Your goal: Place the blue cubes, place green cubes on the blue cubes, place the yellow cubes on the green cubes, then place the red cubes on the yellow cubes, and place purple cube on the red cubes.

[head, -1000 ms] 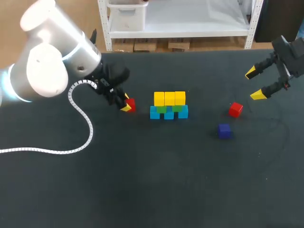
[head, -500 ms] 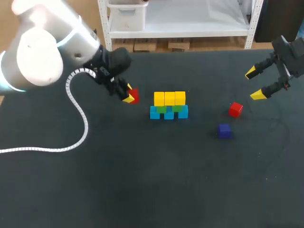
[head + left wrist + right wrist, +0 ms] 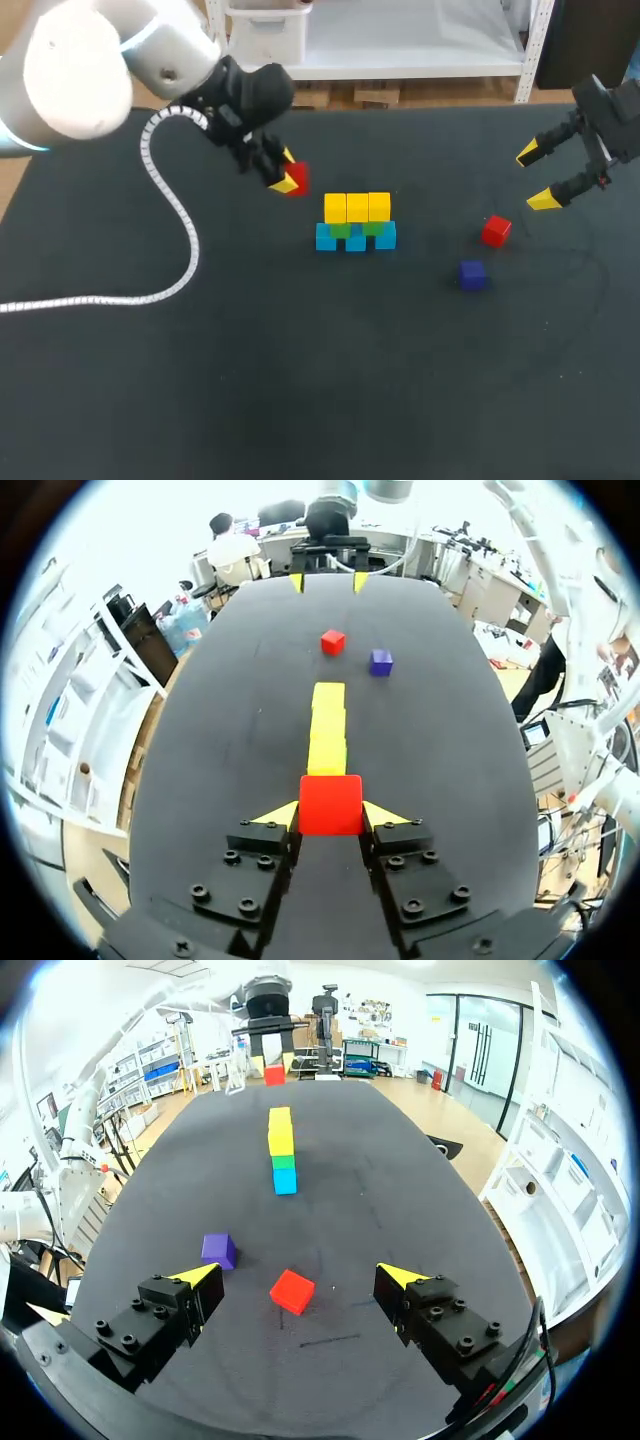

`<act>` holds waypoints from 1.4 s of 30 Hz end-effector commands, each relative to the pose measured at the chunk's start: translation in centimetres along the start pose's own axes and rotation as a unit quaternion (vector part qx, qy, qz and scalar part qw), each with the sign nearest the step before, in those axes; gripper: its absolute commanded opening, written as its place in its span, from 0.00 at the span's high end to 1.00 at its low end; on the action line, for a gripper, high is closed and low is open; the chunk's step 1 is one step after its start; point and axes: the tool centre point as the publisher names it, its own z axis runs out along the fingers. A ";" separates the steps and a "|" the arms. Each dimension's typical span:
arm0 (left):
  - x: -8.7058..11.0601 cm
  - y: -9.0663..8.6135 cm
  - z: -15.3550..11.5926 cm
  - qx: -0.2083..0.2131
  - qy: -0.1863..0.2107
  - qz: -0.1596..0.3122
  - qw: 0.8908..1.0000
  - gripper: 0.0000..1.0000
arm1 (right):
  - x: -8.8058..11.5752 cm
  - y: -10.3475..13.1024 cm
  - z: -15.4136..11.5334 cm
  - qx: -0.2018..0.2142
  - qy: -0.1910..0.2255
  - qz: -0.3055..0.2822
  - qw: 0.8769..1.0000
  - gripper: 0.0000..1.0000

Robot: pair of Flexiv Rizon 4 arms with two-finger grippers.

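The left gripper (image 3: 287, 178) pinches a red cube (image 3: 331, 803), apparently raised beside the stack (image 3: 357, 237) and lined up with its yellow row (image 3: 357, 207); the right gripper (image 3: 536, 177) waits spread near the second red cube (image 3: 495, 230) and purple cube (image 3: 472, 275), likely next.

I see a dark matte bench (image 3: 320, 400) filling most of the head view. 1 white ribbed hose (image 3: 120, 297) snakes across its left half, and faint curved scuffs (image 3: 600, 275) mark the right.

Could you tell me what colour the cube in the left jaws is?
The cube is red, clearest in the left wrist view.
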 end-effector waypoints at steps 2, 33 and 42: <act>-1.7 1.1 1.5 0.013 -0.004 0.009 1.000 1.00 | 0.0 -0.1 0.1 0.000 -0.001 0.000 1.000 0.00; -4.2 0.1 4.7 0.019 -0.015 0.036 0.999 1.00 | 0.0 -0.1 0.1 0.000 -0.001 0.000 1.000 0.00; -4.0 -0.1 5.1 0.026 -0.007 0.039 0.999 1.00 | 0.0 -0.1 0.1 0.000 -0.001 0.000 1.000 0.00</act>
